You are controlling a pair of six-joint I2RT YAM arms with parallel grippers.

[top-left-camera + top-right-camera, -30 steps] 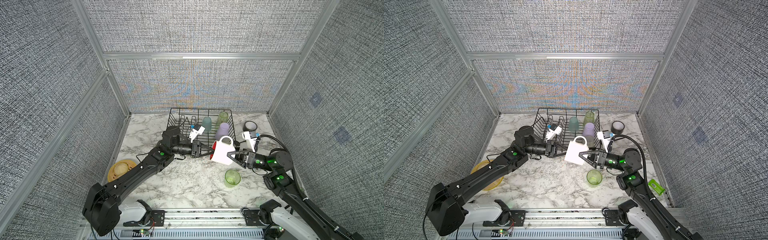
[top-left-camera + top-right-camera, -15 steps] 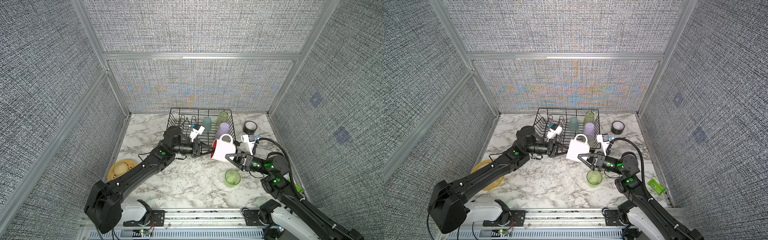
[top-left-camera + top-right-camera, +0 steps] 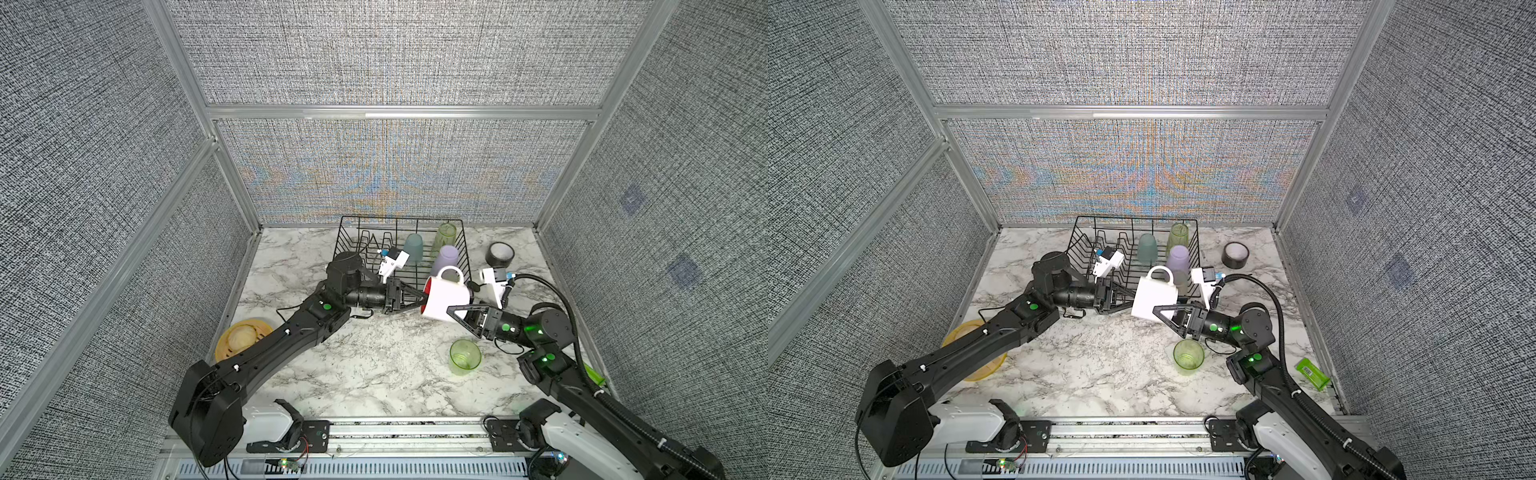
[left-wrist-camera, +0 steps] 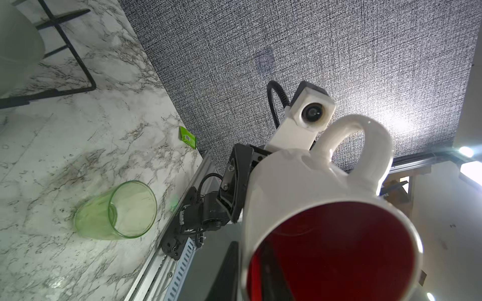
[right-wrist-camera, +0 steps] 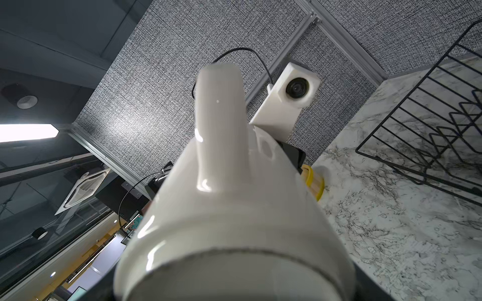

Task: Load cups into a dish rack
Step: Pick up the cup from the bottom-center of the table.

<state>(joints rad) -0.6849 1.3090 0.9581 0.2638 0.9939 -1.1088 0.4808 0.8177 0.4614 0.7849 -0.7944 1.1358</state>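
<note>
Jaws of the left gripper [image 3: 422, 297] are set narrowly at the rim of a glossy white mug with a loop handle and a red inside [image 3: 446, 297]. In the left wrist view one dark finger [image 4: 227, 271] is seen outside the rim and a dark shape within the red hollow, but whether the wall is pinched between them cannot be told. The jaws of the right gripper [image 3: 459, 298] are spread wide across the base end, and the white mug is clasped between them; the near finger [image 3: 452, 311] is laid against its lower side, while the far one is mostly hidden behind it. The white mug is held on its side, off the white-and-grey marbled tabletop [image 3: 374, 374], just in front of the near right corner of the black wire dish rack [image 3: 365, 241], with its red mouth turned toward the left gripper and its handle uppermost. Four plastic tumblers are stood in the right part of the rack: a translucent teal tumbler [image 3: 414, 247], a tall translucent green tumbler [image 3: 444, 237], an opaque lilac tumbler [image 3: 446, 257] and a pale grey-green translucent tumbler. A short translucent green tumbler [image 3: 464, 357] is stood upright on the tabletop, near the right gripper and apart from the rack. A black tape roll with a white centre [image 3: 499, 254] is laid beside the rack's right side, and a round yellow plate [image 3: 243, 338] is partly covered by the left arm.
</note>
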